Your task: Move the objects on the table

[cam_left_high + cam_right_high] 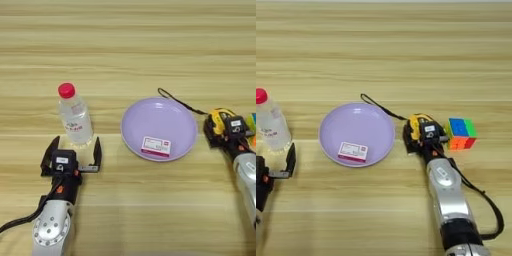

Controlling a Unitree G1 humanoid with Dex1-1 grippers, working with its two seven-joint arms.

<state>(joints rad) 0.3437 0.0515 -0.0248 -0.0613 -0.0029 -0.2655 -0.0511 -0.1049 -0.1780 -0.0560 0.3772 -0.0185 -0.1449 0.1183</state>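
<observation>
A yellow-and-black tape measure [417, 124] lies on the table [128, 45] just right of the round lavender plate [165, 117]. Its black strap [378, 106] trails up and left past the plate's far rim. My right gripper [424, 137] is right at the tape measure, over its near side and covering part of it. A small white card with a pink-red band [155, 146] rests inside the plate near its front edge. My left gripper [73, 154] stands open on the near left, just in front of a water bottle, holding nothing.
A clear plastic water bottle with a red cap [75, 117] stands upright left of the plate. A multicoloured puzzle cube [461, 133] sits close to the right of the tape measure. A black cable [486, 200] loops beside the right arm.
</observation>
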